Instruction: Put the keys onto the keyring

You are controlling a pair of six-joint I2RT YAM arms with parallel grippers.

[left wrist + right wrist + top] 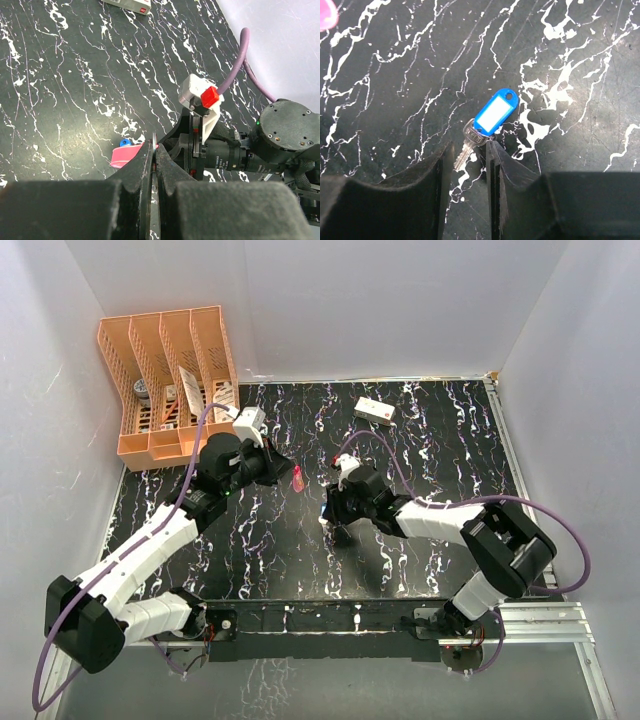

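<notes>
My left gripper is shut on a thin metal keyring, seen edge-on between the pads. The pink key sticks out to the left of those fingers; from the top it shows at the gripper tip. The blue key, with a blue head, white label and silver blade, lies flat on the black marbled table. My right gripper is open and low over it, with the blade between its fingertips. From the top, the right gripper is just right of the left one.
An orange file rack stands at the back left. A white rectangular box lies at the back centre and also shows in the left wrist view. White walls enclose the table on three sides.
</notes>
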